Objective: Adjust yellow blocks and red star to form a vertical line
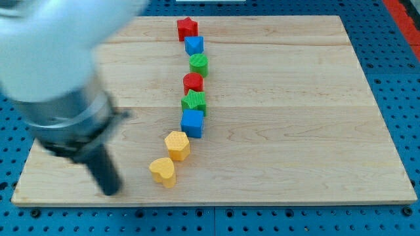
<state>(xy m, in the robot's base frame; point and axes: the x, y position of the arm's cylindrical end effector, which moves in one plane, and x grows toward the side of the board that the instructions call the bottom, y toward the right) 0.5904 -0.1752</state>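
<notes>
Wooden board (315, 131) is sitting on blue pegboard (394, 19). Yellow hexagon (177, 144) and yellow heart (163, 171) are trailing toward the view's bottom-left, off the column under red star (187, 28). My tip (111, 190), no pincer, is resting left of the heart.

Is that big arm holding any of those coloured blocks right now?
No, nothing is held. The arm has no claw, only a rod. My tip rests on the board, left of the yellow heart and yellow hexagon, touching neither.

My arm's bulky upper body is badly blurred and cut off by the view's top and left edges, hiding the wooden board (275, 164) beneath it, while my tip (110, 191), left of the yellow heart block (163, 171), is itself smeared, its exact end uncertain.
</notes>
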